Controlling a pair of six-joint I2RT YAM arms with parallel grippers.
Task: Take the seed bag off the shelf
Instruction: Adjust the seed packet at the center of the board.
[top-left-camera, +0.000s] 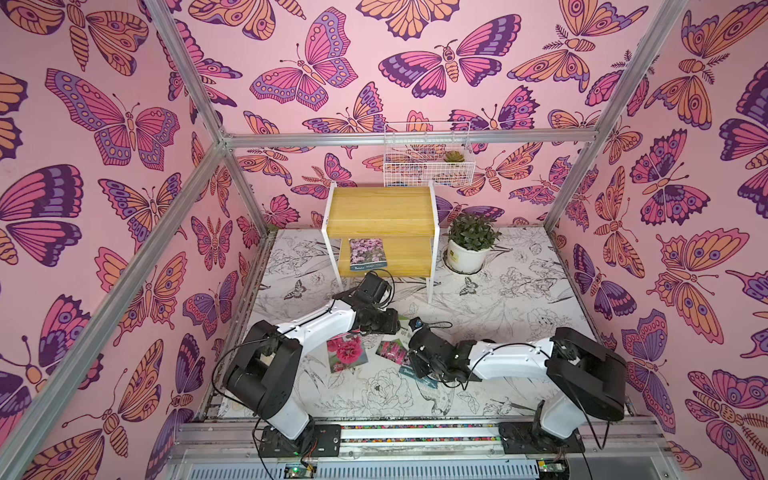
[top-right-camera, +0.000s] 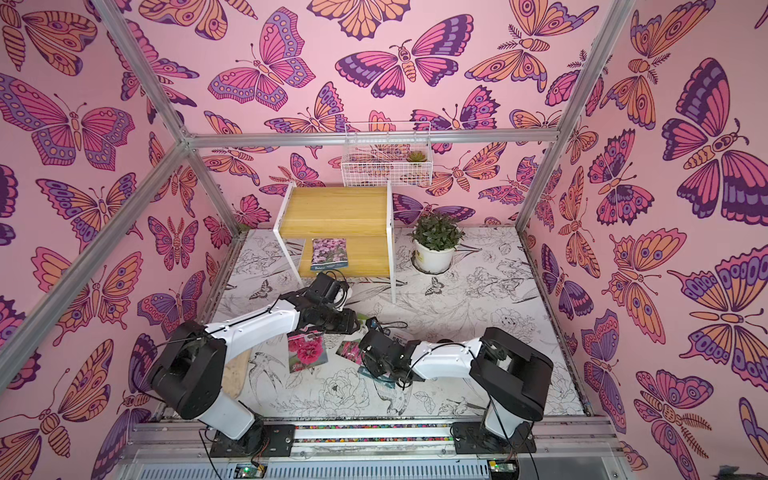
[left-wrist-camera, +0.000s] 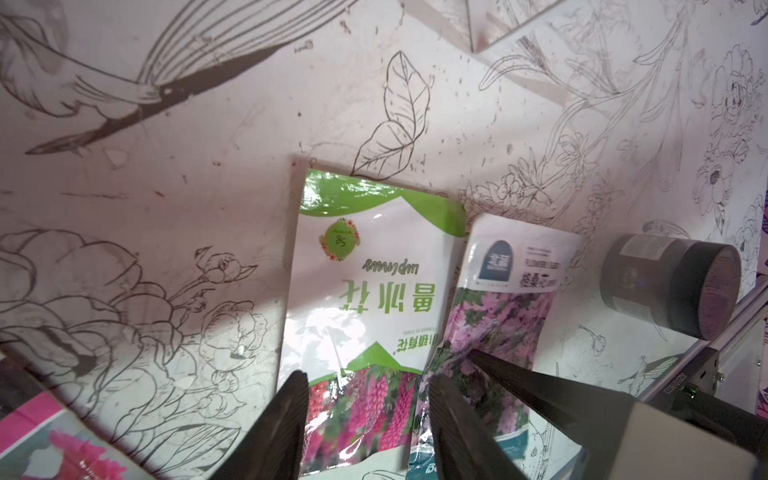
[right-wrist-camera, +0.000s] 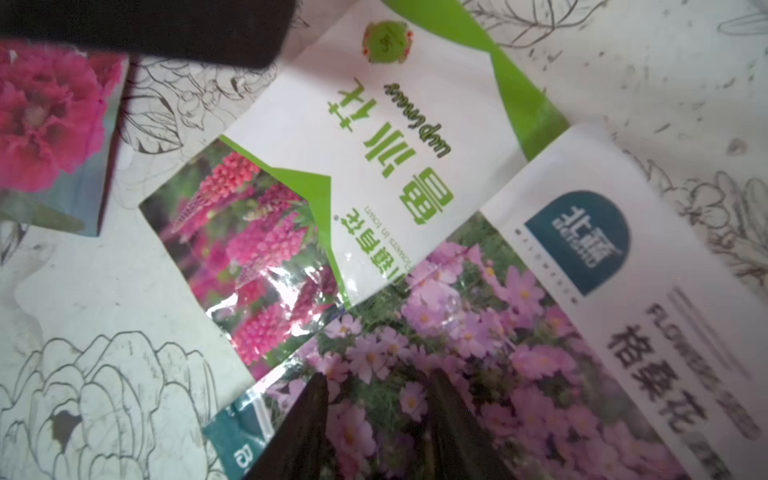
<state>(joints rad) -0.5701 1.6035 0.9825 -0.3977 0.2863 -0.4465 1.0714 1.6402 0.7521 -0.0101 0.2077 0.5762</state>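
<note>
both top views show a small two-step shelf (top-left-camera: 380, 205) at the back of the surface (top-left-camera: 519, 316), with one seed bag (top-left-camera: 368, 254) lying flat on its lower board, toward the left arm's side and near the front edge. three other bags lie on the surface between the arms: a red flower bag (top-left-camera: 346, 353), a green and white bag (left-wrist-camera: 365, 291) and a pink flower bag (right-wrist-camera: 478, 353). the left pincer (left-wrist-camera: 368, 378) hangs over the green and white bag with its tips apart and nothing between them. the right pincer (right-wrist-camera: 378, 378) sits low over the pink flower bag, tips also apart; no grip on it shows.

the seed bag is not yet taken from the shelf. it looks thin, glossy and flat, so tips closing on it may push it back under the upper board instead of pinching it. a reach coming in too high could knock the upper board or white frame and shift the light shelf. the two pincers are near each other, so one swinging toward the shelf could hit the other or drag a loose bag. a potted plant (top-left-camera: 469, 245) just beside the shelf could be brushed.
</note>
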